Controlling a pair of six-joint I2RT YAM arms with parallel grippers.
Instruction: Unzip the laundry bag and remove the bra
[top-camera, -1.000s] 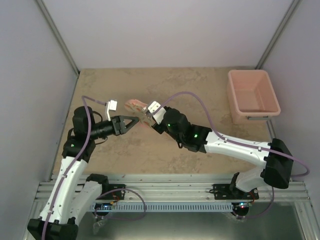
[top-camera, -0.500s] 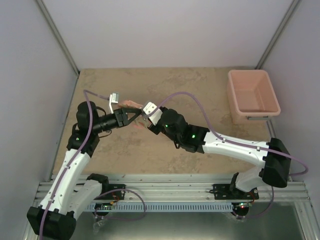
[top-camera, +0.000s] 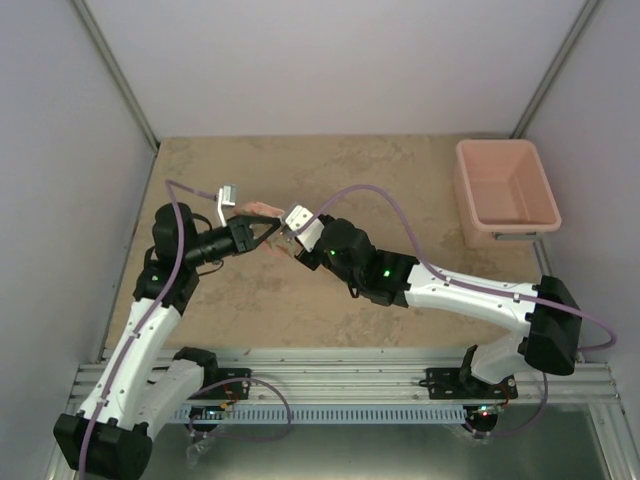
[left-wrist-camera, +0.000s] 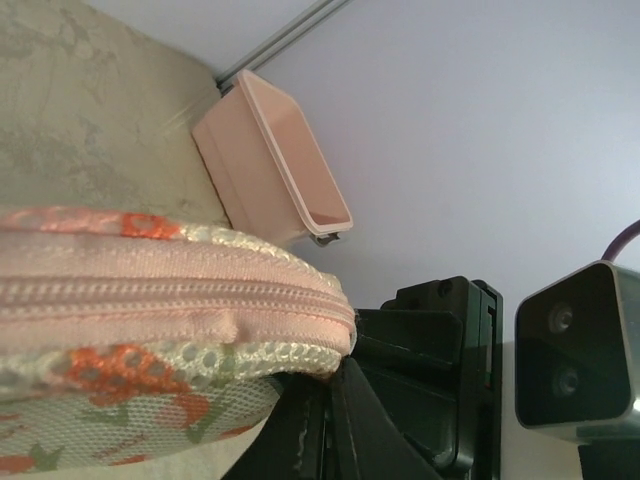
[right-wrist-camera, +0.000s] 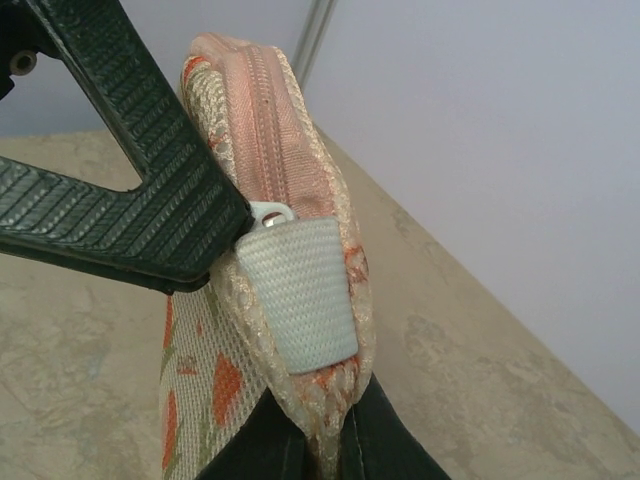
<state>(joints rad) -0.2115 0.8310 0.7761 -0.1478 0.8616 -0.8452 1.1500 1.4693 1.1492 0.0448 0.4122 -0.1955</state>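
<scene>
Barely started: zip (left-wrist-camera: 170, 295) shut, bra not seen (maybe inside). Right gripper (right-wrist-camera: 322, 445) pinches bag (right-wrist-camera: 200, 390); left gripper (right-wrist-camera: 228, 225) at zip tab (right-wrist-camera: 300, 290), grip unclear.

The surface (top-camera: 400, 180) was a sandy beige board with a mottled, stone-like pattern, and pale walls closed it on the left, far and right sides. A rigid pink plastic tub (top-camera: 505, 190) stood directly on it in the far right corner, with its opening upward, just beside the right wall.
</scene>
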